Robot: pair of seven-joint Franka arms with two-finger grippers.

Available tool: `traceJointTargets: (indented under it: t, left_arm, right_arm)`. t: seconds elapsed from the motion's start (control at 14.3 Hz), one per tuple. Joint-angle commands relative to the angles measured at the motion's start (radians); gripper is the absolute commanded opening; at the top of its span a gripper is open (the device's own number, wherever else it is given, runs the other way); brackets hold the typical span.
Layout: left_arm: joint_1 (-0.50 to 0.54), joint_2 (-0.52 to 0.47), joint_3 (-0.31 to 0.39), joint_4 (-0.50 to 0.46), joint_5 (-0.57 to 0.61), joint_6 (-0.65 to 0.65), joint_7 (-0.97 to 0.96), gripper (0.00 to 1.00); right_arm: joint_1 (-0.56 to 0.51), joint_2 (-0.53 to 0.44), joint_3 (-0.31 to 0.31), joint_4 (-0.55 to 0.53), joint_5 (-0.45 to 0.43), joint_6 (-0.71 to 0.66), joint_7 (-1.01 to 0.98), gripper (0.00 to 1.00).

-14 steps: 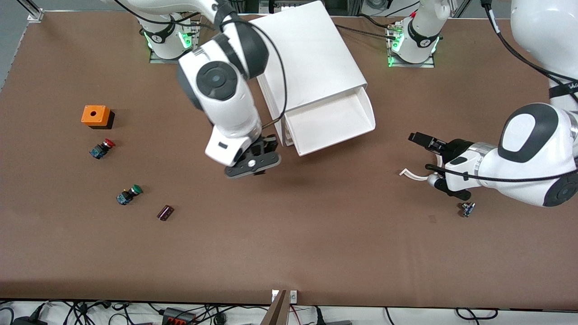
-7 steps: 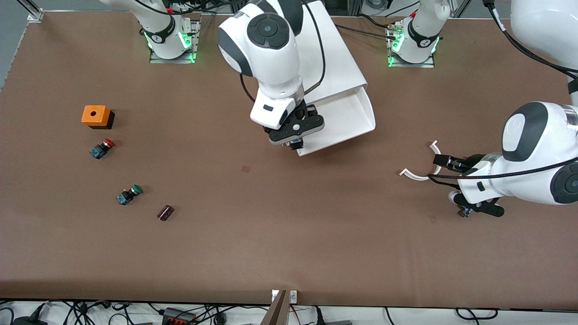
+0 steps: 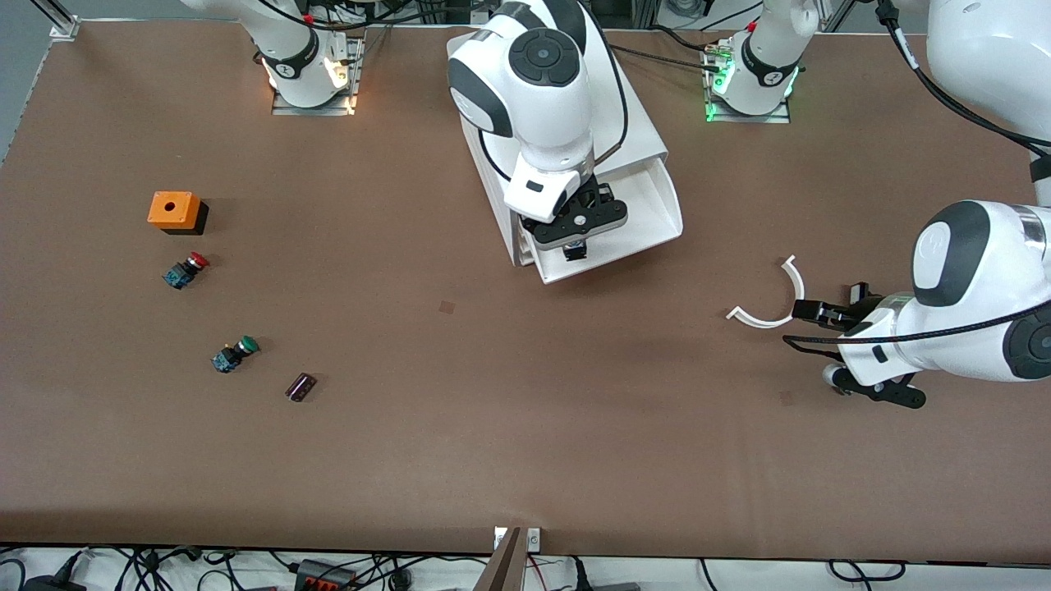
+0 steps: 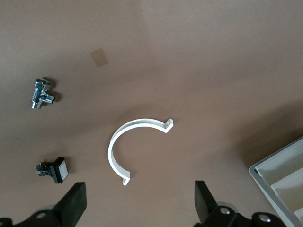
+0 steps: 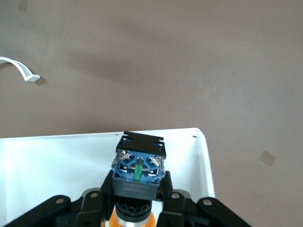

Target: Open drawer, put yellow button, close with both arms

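On the brown table (image 3: 525,427), my right gripper (image 3: 576,249) clamps the yellow button (image 5: 137,176) over the open drawer (image 3: 649,215); my left gripper (image 4: 139,208) waits, fingers spread, over the table.

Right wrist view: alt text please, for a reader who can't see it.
The right tool holds the yellow button shut in its grip, blue-black base outward, over the open white drawer. Brown table lies past the drawer, with the end of a white curved clip on it.

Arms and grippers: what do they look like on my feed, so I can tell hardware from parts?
Both arms are glossy white with black joint bands and round black-and-grey joint caps. The right arm and left arm each trail black cables. The right gripper and left gripper are black, with two blocky fingers. The bases glow green and yellowish.
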Motion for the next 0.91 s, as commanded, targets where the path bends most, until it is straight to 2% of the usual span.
traceJointTargets:
  t: [0.0,0.84]
  left_arm:
    - [-0.004,0.008,-0.004,0.028,0.018,-0.003,-0.086,1.0]
    - [0.0,0.004,-0.014,0.026,0.006,-0.008,-0.089,1.0]
  right_arm:
    - [0.011,0.024,0.011,0.04,0.004,-0.005,0.032,0.0]
    - [0.054,0.065,0.015,0.04,0.004,-0.024,0.031,0.0]
